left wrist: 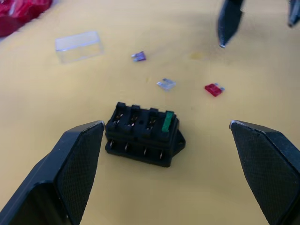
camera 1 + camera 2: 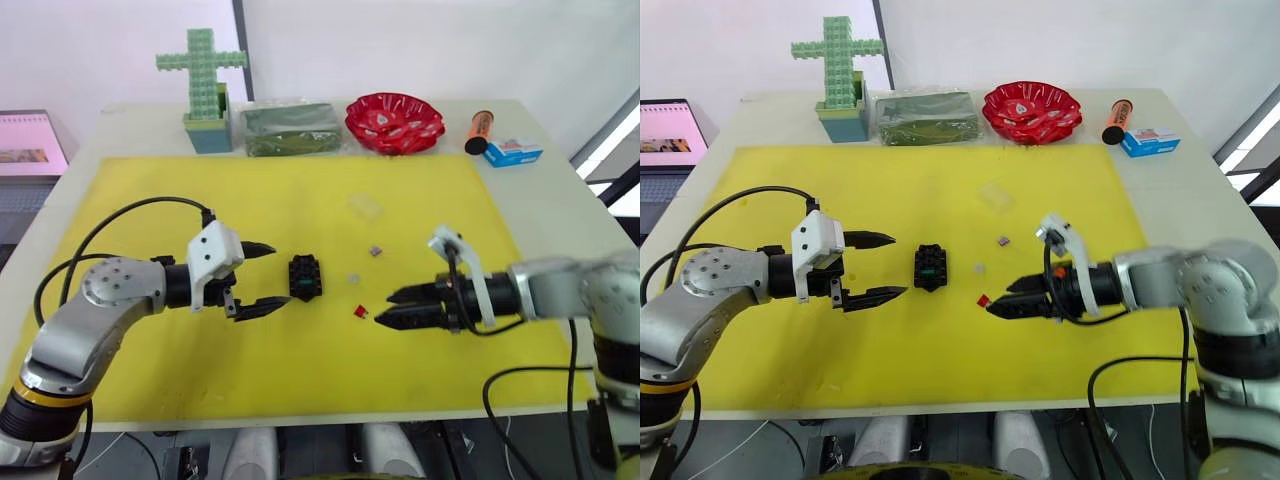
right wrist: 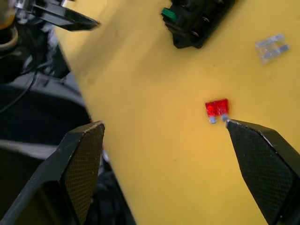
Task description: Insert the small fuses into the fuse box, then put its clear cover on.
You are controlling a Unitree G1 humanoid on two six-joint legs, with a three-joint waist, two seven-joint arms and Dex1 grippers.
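Fingers of both arms spread, flanking fuse box (image 2: 305,277), red fuse (image 2: 360,311) between.

Both arms silver-grey metal, rounded joint housings with small screws. Left arm (image 2: 95,305): gold-yellow ring near base, black cable looping over forearm. White plastic bracket on left gripper (image 2: 258,279) (right gripper (image 2: 392,306) has one too). Fingers (image 1: 70,173) black, tapered, cross-hatched pads. Right arm (image 2: 565,290): black cable trailing below.
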